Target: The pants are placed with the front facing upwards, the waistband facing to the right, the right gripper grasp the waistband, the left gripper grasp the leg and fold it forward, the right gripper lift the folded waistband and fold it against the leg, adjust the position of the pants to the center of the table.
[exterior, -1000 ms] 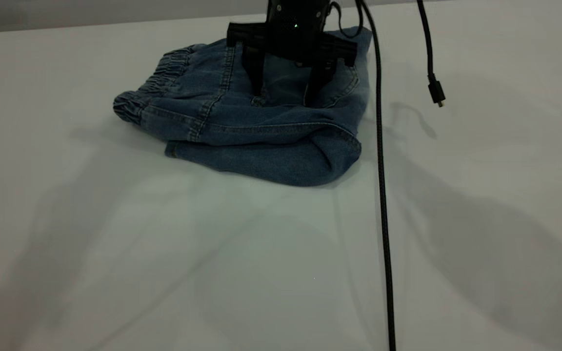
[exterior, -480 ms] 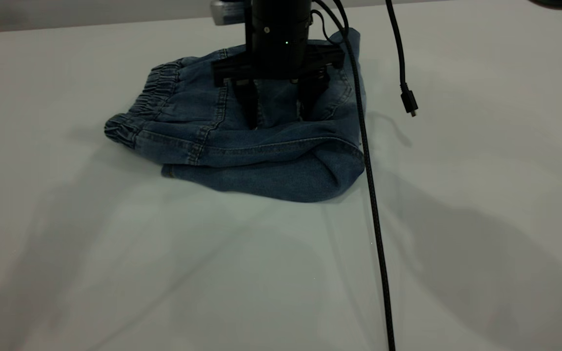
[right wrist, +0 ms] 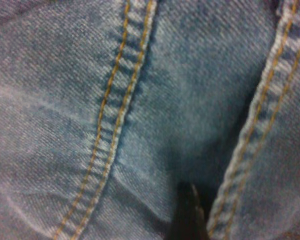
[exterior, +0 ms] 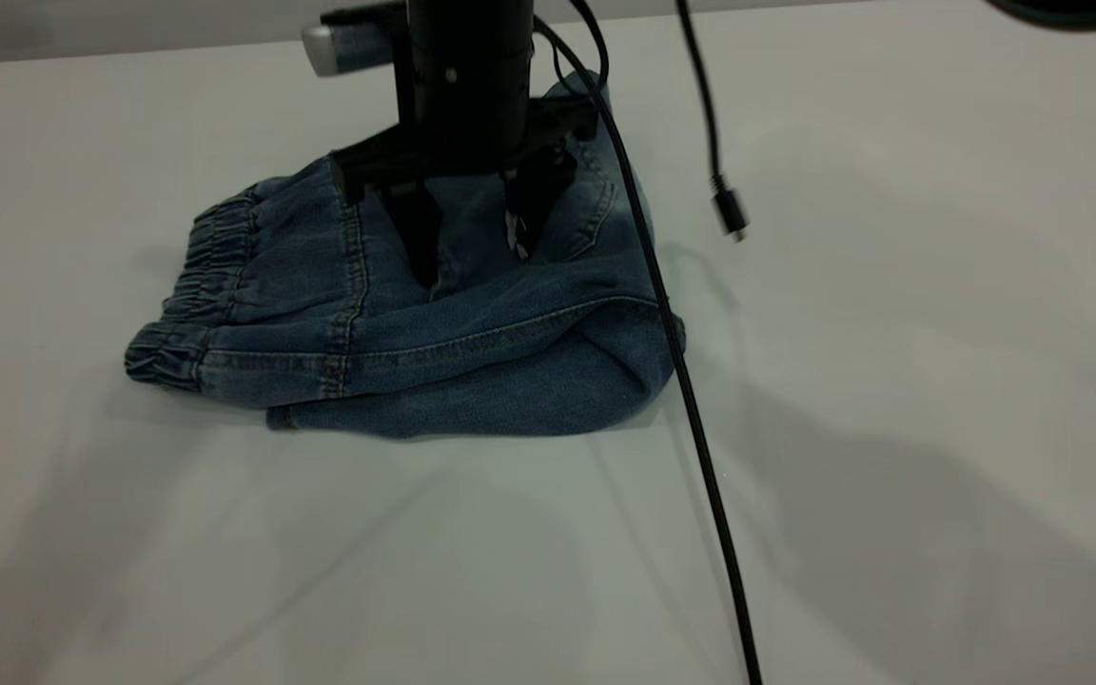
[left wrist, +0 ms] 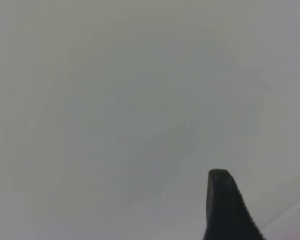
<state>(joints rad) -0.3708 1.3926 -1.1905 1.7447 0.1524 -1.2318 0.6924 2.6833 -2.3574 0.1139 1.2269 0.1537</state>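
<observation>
Resting surface: the table [exterior: 938,400], plain and pale, carries the whole bundle; the pants sit toward its far side and left of the middle in the exterior view, so by my reading the centring step is not finished.
Bundle: the pants [exterior: 472,352] lie folded into a compact stack, denim layered on denim with a rounded fold at the near right corner; both folds look done.
Long axis: it runs roughly left to right across the exterior view, slightly tilted, the left end nearer the camera.
Pointing end: the waistband [exterior: 196,285] now faces the view's left, its gathered ruffles at that edge.
Lower layer: the leg [exterior: 472,409] shows as the bottom edge peeking out under the top layer along the near side.
Working arm: the right gripper [exterior: 472,252] stands upright over the stack, tips pressed into the top layer, spread apart and clamping nothing; likely it pins the cloth to drag it by friction.
Close view: its wrist camera shows tan double stitching beside one fingertip [right wrist: 190,215].
Idle arm: the left gripper [left wrist: 265,210] hangs over bare table, fingers parted, away from the pants.
</observation>
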